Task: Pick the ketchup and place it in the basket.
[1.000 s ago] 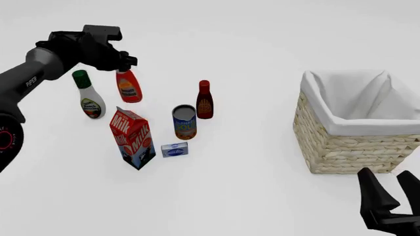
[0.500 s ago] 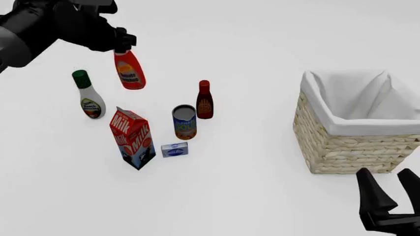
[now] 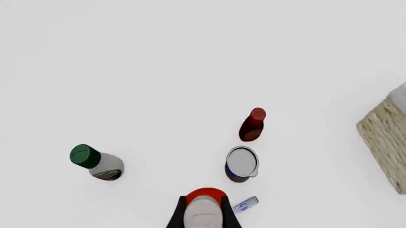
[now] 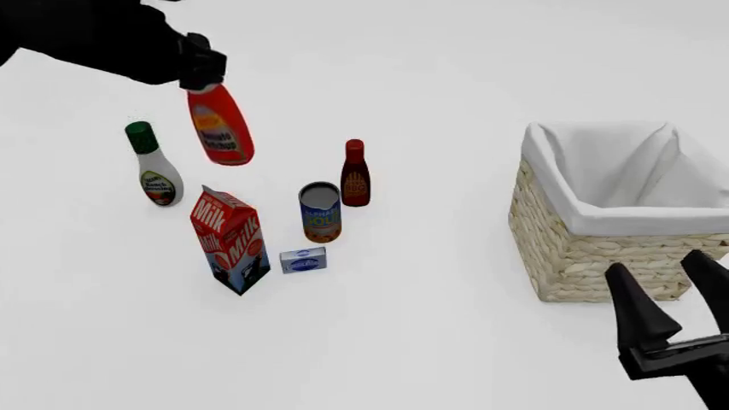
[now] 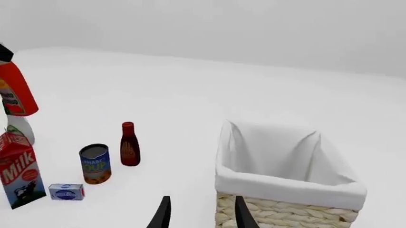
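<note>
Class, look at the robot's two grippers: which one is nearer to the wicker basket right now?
Right. The right gripper hovers open just in front of the basket, near its front corner. The left gripper is far off across the table, holding the ketchup above the groceries.

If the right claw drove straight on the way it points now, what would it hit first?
Most likely the basket: in the right wrist view it sits just ahead of the open right claw, slightly off to one side. Depth is unclear, so it could graze the near wall.

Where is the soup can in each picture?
Front view: soup can stands mid-table, right of the milk carton.
Left wrist view: seen from above, grey lid showing.
Right wrist view: low on the table, beside the carton.
Shared landmark: the dark-red bottle right next to it.
</note>
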Motion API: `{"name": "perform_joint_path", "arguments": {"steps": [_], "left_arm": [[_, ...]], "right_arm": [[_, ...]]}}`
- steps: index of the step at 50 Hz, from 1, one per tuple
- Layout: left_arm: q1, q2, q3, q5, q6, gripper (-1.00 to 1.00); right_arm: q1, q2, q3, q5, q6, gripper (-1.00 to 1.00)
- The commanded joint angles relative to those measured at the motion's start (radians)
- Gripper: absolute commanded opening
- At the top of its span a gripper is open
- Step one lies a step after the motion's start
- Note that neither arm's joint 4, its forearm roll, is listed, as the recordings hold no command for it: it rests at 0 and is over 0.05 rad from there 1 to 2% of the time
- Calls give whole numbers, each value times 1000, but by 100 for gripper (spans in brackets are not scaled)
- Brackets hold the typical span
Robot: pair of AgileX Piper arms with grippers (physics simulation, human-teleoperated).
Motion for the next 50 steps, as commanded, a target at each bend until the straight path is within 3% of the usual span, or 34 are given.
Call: {"name": "perform_joint_path", "arguments": {"steps": [1, 5, 13, 15, 20, 22, 26, 39, 50], "left_arm": [[-92, -122, 82, 53, 25, -100], [-115, -161, 137, 59, 19, -100], [-159, -194, 154, 95, 3, -100], [-175, -203, 169, 97, 4, -100], [-200, -216, 188, 100, 3, -100], [-220, -218, 192, 107, -4, -100], [-244, -221, 197, 111, -3, -100], [-295, -228, 212, 116, 6, -100], [-324, -219, 218, 112, 4, -100]], "right_arm": [[102, 128, -75, -57, -57, 100], [132, 182, -108, -74, -54, 100], [213, 274, -193, -81, -79, 100], [234, 310, -196, -100, -113, 100], [289, 344, -237, -89, -87, 100], [325, 369, -267, -67, -47, 100], [357, 391, -304, -56, -19, 100], [440, 508, -374, -63, 18, 100], [513, 558, -407, -60, -3, 100]]}}
